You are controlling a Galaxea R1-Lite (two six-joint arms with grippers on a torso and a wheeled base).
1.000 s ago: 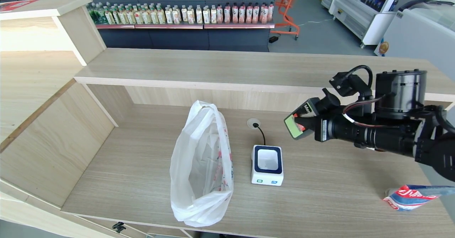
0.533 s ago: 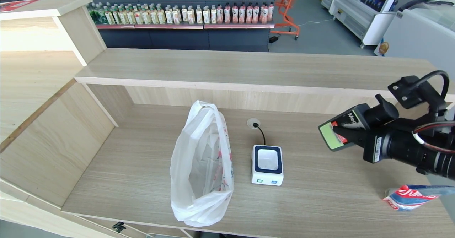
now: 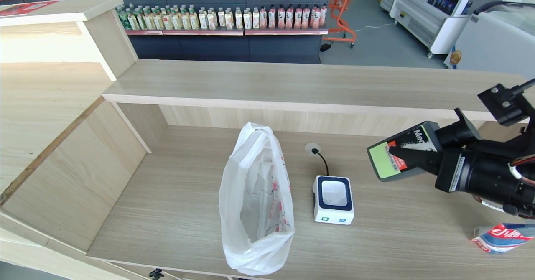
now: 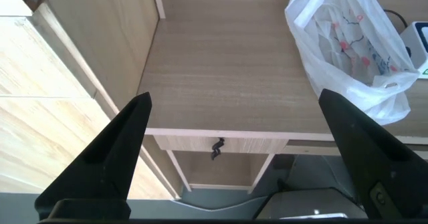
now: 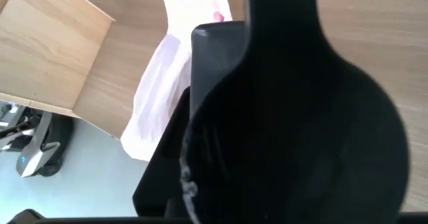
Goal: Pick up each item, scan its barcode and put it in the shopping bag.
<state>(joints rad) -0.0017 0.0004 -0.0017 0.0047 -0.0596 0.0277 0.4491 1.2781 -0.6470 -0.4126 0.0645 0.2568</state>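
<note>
Above the woodgrain counter [image 3: 397, 242], the right gripper [image 3: 413, 146] clamps a rectangular carton [image 3: 382, 166], long axis roughly level, green end toward the crinkly plastic bag [image 3: 257, 200]. Left gripper [image 4: 234, 100] gapes wide.

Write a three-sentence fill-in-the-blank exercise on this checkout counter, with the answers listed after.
1. The right claw is shut on a black box whose end face is ____.
2. The white shopping bag stands on the robot's ____ side of the barcode scanner.
3. The left claw is ____ and holds nothing.
Missing words: green; left; open.
</note>
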